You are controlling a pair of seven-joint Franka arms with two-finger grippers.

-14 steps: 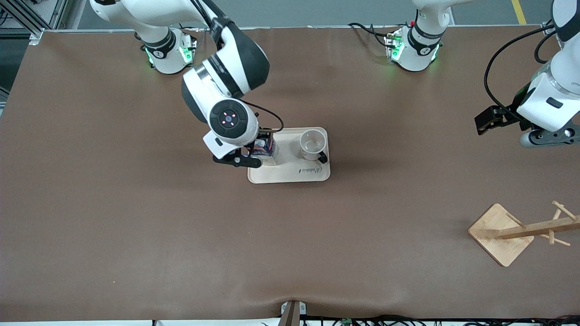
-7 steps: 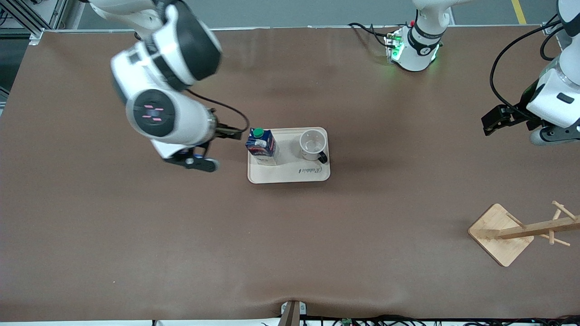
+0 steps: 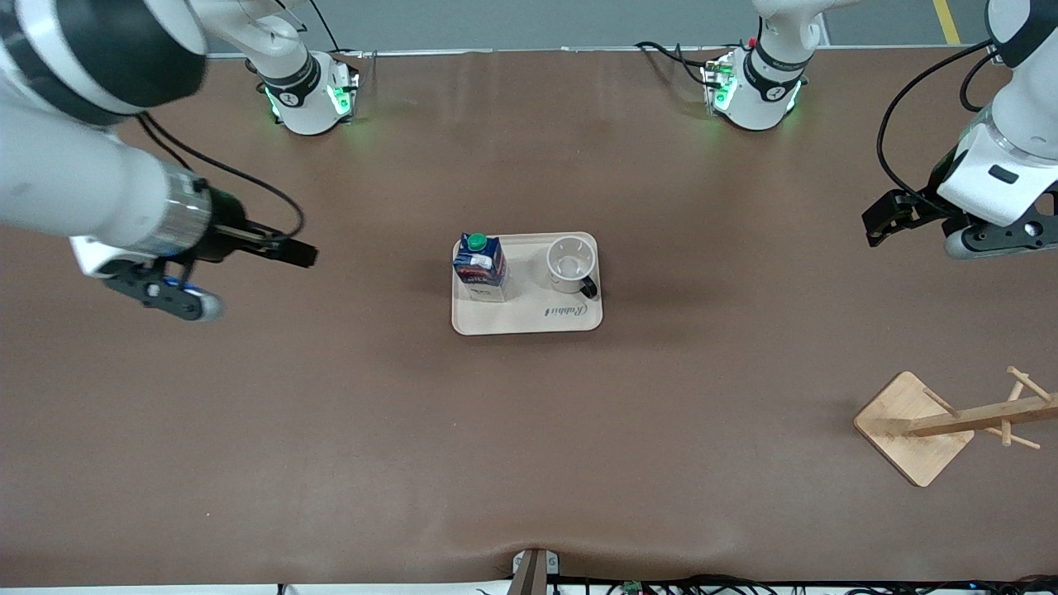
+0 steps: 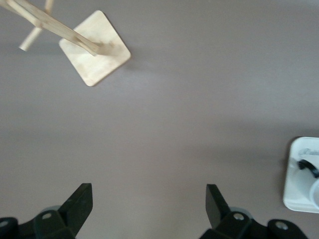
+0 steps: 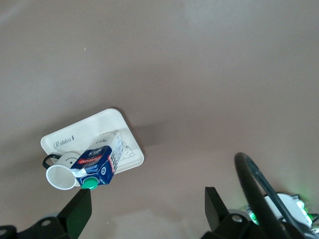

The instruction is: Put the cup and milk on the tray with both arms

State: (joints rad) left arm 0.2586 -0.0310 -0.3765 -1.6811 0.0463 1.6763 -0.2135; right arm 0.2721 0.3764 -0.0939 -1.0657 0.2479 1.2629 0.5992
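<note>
Tray (image 3: 526,318): cream, rounded corners, flat on the brown table (image 3: 529,463) about midway between the two arms' ends; you can read "Rabbit" along its nearer edge. The left wrist view cuts it off at the picture edge (image 4: 301,174).
Milk (image 3: 480,266): dark blue carton, green cap, upright on the tray at the end toward the right arm. Its foot touches the tray floor; nothing grips it.
Cup (image 3: 570,264): white mug upright on the tray's other end, toward the left arm, mouth up, black handle pointing to the nearer side. Cup and carton stand near each other but apart. You cannot see the face drawing from the front; in the right wrist view (image 5: 61,175) only part of it shows.
Right gripper (image 3: 285,248): up over bare table toward the right arm's end, well apart from the tray. Its own wrist view (image 5: 147,209) shows the fingers spread wide, holding nothing.
Left gripper (image 3: 883,221): over bare table at the left arm's end, well apart from the tray. Fingers parted and empty in its wrist view (image 4: 148,204).
Wooden rack (image 3: 950,423): square base near the left arm's end, nearer the front camera than the tray; its pegged post runs out of the picture.
</note>
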